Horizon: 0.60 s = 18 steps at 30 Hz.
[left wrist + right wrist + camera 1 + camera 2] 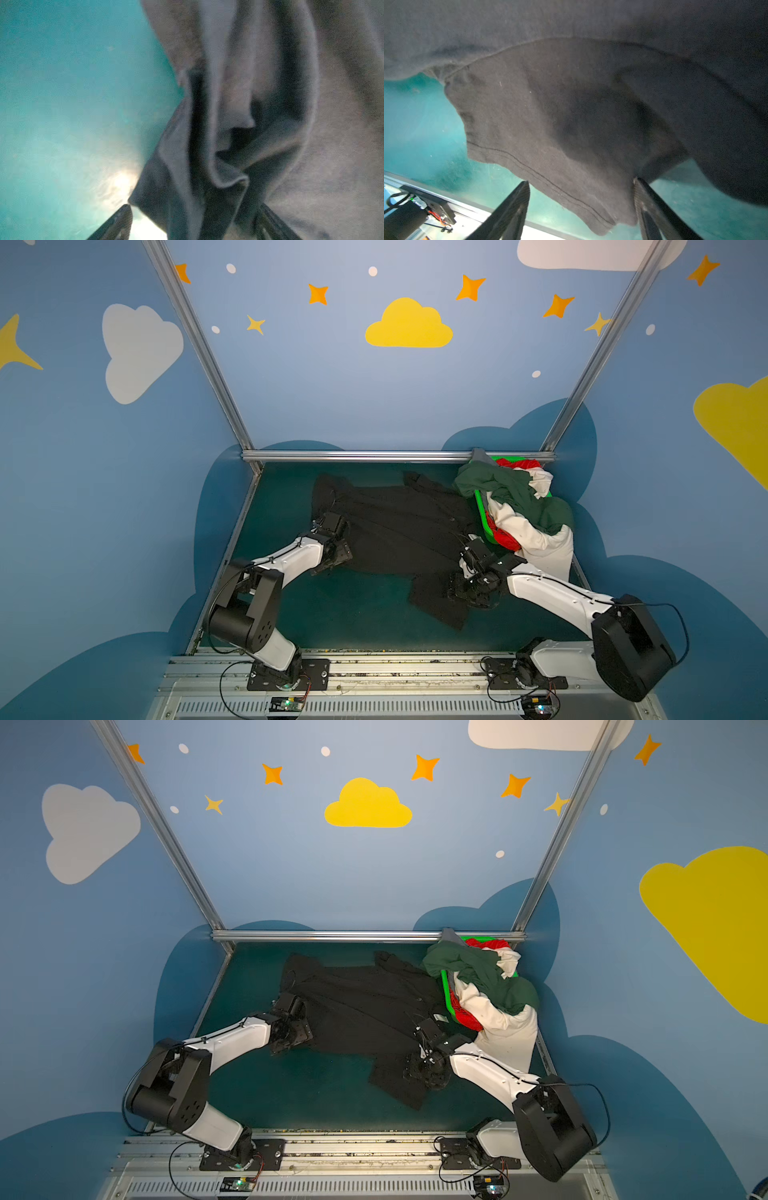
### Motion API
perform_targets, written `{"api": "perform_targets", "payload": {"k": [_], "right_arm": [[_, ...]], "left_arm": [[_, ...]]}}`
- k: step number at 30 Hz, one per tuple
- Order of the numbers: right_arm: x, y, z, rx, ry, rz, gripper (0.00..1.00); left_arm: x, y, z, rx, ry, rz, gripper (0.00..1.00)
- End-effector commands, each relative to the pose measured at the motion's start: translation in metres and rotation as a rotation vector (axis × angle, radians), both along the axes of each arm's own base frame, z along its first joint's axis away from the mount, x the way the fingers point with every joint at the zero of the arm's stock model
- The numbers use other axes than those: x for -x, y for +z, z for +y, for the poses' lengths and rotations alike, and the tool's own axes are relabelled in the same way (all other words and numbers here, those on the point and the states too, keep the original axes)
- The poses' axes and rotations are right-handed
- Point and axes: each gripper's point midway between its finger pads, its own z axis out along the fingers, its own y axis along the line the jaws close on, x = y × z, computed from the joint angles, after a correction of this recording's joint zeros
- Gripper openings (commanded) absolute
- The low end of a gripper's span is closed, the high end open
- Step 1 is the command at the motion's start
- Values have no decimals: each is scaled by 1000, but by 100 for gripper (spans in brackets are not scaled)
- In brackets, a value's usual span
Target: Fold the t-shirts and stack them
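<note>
1. Jaws of the left gripper point(194, 205) stood wide apart in the left wrist view. A bunched fold of the black t-shirt point(249, 104) lay between them, and it did not look pinched.
2. Jaws of the right gripper point(581, 180) also stood apart in the right wrist view. A stitched sleeve hem of the black t-shirt hung between them, and one dark finger point(652, 205) touched the cloth.
3. Both grippers pointed down, close over the teal table point(353, 618).
4. In both top views the black t-shirt point(399, 526) point(361, 1006) lay spread and wrinkled across the middle of the table. The left gripper was at its near left edge. The right gripper was over the sleeve that stuck out toward the near side.
5. A bright green basket point(480, 510) sat in the far right corner, just beside the black t-shirt.
6. A dark green t-shirt point(511, 489), a cream t-shirt point(548, 547) and a red t-shirt point(505, 537) were heaped, unfolded, in and over the basket. The cream one spilled over the near rim toward the right arm.
</note>
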Motion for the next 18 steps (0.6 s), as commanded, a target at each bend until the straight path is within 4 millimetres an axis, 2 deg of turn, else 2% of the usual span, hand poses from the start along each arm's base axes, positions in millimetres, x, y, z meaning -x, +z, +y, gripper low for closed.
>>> {"api": "perform_targets", "payload": {"k": [1, 9, 14, 18], "right_arm": [[0, -6, 1, 18, -13, 8, 73], [2, -15, 1, 50, -8, 24, 63], [1, -14, 1, 51, -19, 17, 47], [0, -12, 0, 51, -23, 11, 45]], "left_arm": [[7, -1, 12, -27, 41, -2, 91], [8, -2, 25, -6, 91, -17, 90], [8, 11, 30, 0, 101, -65, 94], [9, 19, 32, -2, 97, -90, 96]]}}
